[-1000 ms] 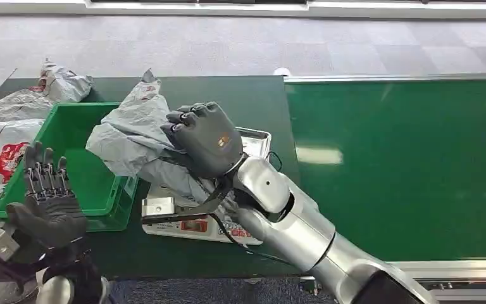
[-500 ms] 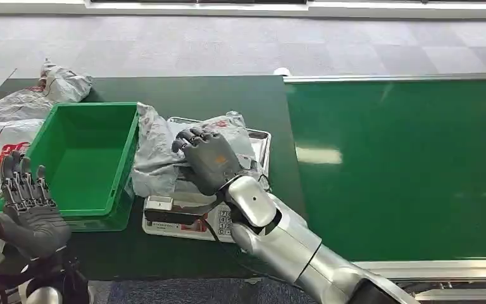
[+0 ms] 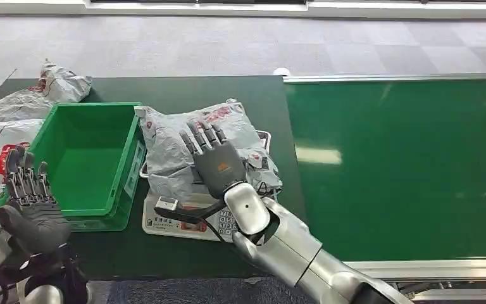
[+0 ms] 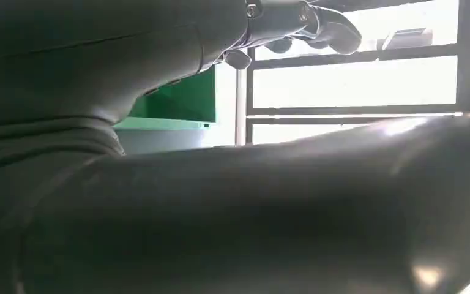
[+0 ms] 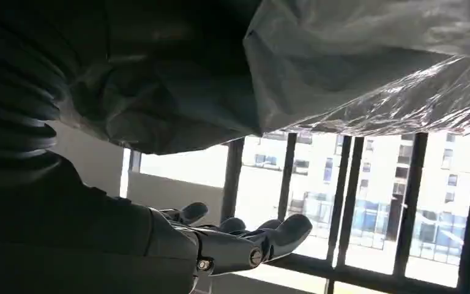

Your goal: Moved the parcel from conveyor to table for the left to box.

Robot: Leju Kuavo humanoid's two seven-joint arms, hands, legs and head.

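Fingers (image 3: 202,134) of the right hand (image 3: 214,161) now lie straight and spread on top of the parcel (image 3: 202,142), where a moment ago they were curled around it and carrying it in the air over the scale beside the green box (image 3: 82,161). That grip is released: the hand rests flat on the bag and holds nothing.

Going from the biggest things down: the green conveyor (image 3: 405,164) on the right carries nothing in this view, and the dark table (image 3: 228,95) beside it now bears the load. The box sits open on the table's left part, with other grey bags (image 3: 57,85) lying beyond and beside it. The parcel, a crumpled grey plastic bag with red print, has come down onto the scale (image 3: 183,218) and its metal tray (image 3: 262,136), just beside the box and touching or nearly touching its wall; from this angle I cannot tell which.

So the transfer looks done, and the bag lies within reach of the left hand (image 3: 31,202). That hand waits low at the box's near corner, palm up and fingers apart, empty. Its next job, I judge, is to take the parcel once the right hand lifts clear.
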